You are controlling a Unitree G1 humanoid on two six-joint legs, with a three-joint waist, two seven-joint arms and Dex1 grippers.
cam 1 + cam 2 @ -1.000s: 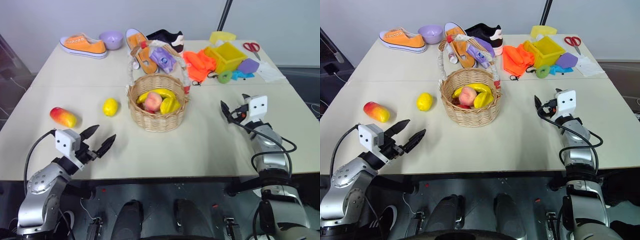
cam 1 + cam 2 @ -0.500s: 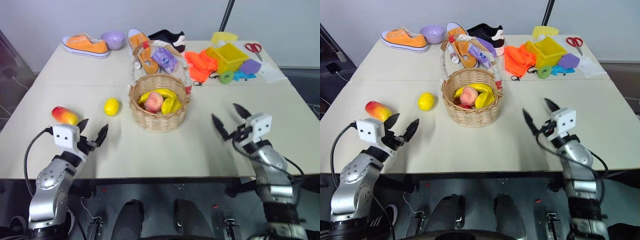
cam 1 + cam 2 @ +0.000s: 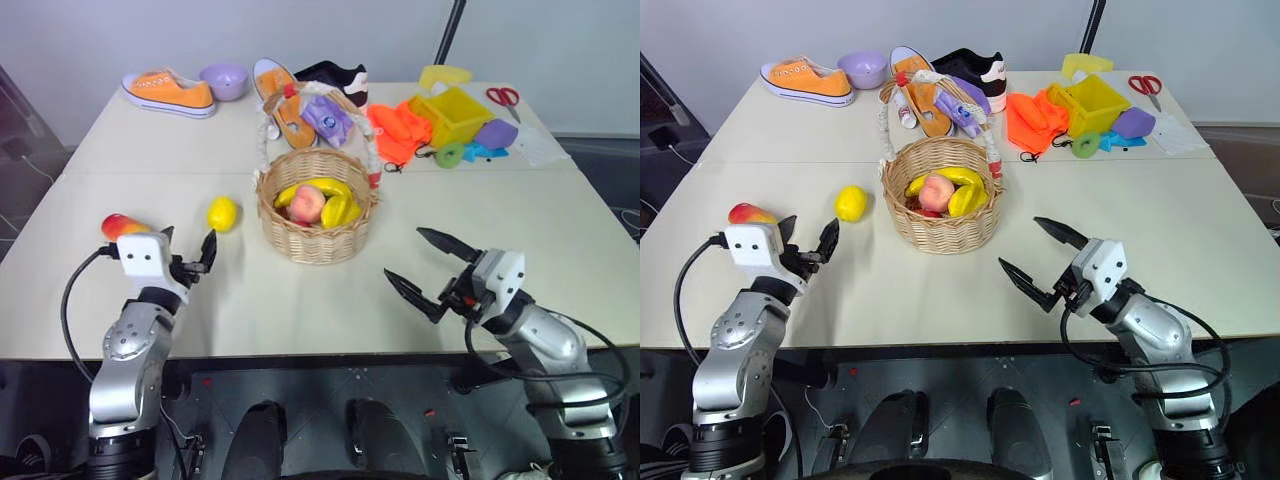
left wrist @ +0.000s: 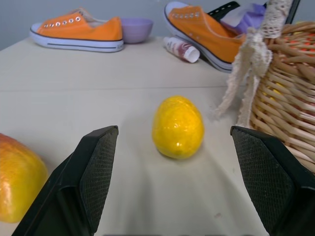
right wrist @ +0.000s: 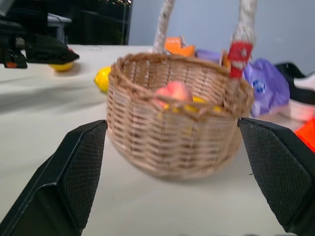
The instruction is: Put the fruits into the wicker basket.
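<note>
On my feed, a cream table (image 3: 330,300) fills the frame under a pale wall. The wicker basket (image 3: 316,215) sits centre, holding bananas (image 3: 335,205) and a peach (image 3: 306,203); the lemon (image 3: 221,213) and mango (image 3: 116,226) lie to its left. My left gripper (image 3: 190,252), fingers apart, faces the lemon. My right gripper (image 3: 425,265) gapes, empty, at lower right.

Both arms reach forward, low and bent at the elbow. The left tool (image 3: 188,259) points ahead, fingers apart; the right tool (image 3: 425,262) angles leftward, fingers spread wide and empty.
</note>
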